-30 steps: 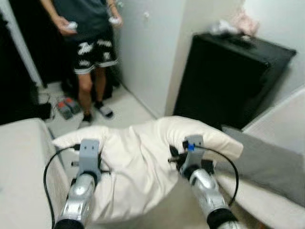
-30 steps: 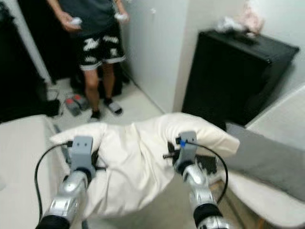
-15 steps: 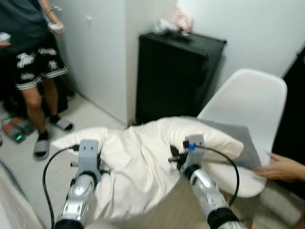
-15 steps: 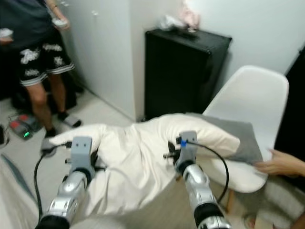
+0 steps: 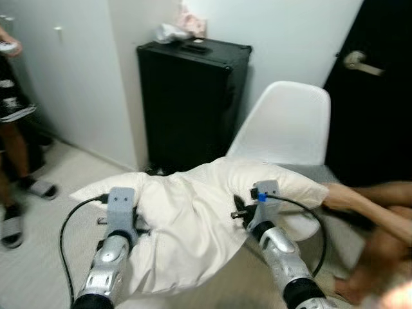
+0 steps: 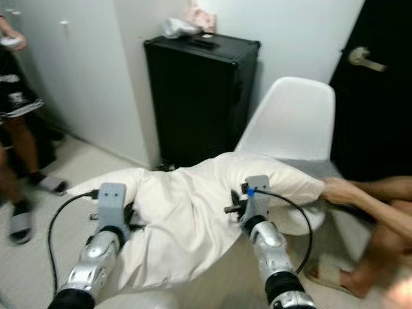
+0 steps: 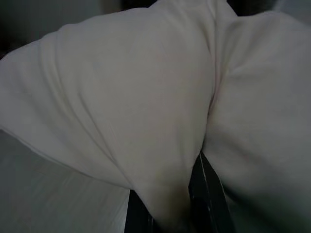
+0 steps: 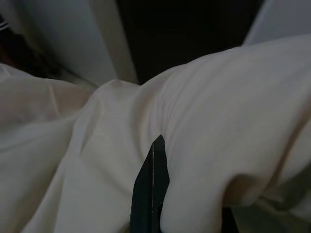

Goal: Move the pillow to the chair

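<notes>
Camera has swung right, chair point(image 5: 283, 125) now dead ahead; pillow point(image 5: 187, 219) held up just short of it, left claw point(image 7: 167, 204) and right claw point(image 8: 160, 194) both clamped on soft, light, saggy fabric.

Head views bright, slightly motion-blurred; wrist views dim, perhaps out of focus.

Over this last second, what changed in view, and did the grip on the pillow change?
The camera swung to the robot's right: the bed left view, the white chair came ahead, and a person's hand now reaches the pillow's right end. The left gripper and right gripper hold the pillow as before, its shape unchanged.
</notes>
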`<state>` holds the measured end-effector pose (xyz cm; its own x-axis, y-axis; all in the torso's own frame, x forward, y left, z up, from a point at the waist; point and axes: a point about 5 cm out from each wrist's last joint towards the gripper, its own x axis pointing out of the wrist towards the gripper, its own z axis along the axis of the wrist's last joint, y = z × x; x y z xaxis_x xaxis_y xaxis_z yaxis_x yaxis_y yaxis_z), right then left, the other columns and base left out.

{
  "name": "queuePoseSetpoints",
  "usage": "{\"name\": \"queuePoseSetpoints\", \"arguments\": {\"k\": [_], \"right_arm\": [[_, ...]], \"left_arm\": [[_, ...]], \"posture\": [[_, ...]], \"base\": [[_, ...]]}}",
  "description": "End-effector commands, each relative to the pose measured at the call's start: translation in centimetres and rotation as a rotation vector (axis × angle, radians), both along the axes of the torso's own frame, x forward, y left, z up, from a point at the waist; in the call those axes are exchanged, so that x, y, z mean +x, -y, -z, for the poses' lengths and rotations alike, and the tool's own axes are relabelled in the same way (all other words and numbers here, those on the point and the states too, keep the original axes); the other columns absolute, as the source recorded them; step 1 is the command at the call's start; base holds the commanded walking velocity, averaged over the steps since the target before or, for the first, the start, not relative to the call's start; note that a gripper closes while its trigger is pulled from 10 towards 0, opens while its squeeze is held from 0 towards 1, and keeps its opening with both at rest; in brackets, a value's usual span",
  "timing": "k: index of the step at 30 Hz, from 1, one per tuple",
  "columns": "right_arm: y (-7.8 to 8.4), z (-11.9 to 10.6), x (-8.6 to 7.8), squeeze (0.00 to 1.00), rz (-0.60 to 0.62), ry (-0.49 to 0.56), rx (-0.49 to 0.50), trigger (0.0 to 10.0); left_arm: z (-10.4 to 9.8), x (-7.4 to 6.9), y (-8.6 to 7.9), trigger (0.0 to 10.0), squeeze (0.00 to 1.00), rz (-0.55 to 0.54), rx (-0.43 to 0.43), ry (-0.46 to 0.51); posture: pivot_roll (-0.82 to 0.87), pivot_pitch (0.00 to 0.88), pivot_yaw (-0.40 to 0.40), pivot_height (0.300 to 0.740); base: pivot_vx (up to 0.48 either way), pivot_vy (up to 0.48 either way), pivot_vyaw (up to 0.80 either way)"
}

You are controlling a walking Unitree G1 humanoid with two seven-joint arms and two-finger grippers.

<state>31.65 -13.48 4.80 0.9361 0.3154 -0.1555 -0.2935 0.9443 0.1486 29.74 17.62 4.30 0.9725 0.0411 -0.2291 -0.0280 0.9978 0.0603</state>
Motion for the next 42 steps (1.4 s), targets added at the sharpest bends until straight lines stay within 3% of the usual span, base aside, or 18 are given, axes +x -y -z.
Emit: {"name": "queuePoseSetpoints", "arguments": {"k": [1,11,16,27,42], "right_arm": [[-0.1,-0.1,0.2,0.00,-0.007,0.006,-0.018,10.0],[1.8,1.9,-0.5,0.00,0.145,-0.113,-0.053,10.0],[2.7,2.4,-0.8,0.00,0.210,-0.147,-0.047,10.0],[3.2,2.9,-1.1,0.00,0.244,-0.172,-0.041,10.0],[3.6,2.9,-0.9,0.00,0.282,-0.180,-0.045,10.0]], "left_arm": [[0.3,0.1,0.4,10.0,0.00,0.012,0.033,-0.011],[1.2,0.5,0.8,10.0,0.00,0.032,0.085,-0.091],[1.6,0.5,0.9,10.0,0.00,0.045,0.055,-0.146],[1.8,0.5,1.0,10.0,0.00,0.080,0.100,-0.136],[1.3,0.8,1.2,10.0,0.00,0.088,0.087,-0.098]], "posture": [[-0.04,0.042,-0.014,0.740],[-0.04,0.041,0.007,0.740],[-0.04,0.043,0.015,0.740],[-0.04,0.019,0.024,0.740],[-0.04,0.015,0.020,0.740]], "base": [[0.000,0.000,-0.80],[0.000,0.000,-0.80],[0.000,0.000,-0.80],[0.000,0.000,-0.80],[0.000,0.000,-0.80]]}}
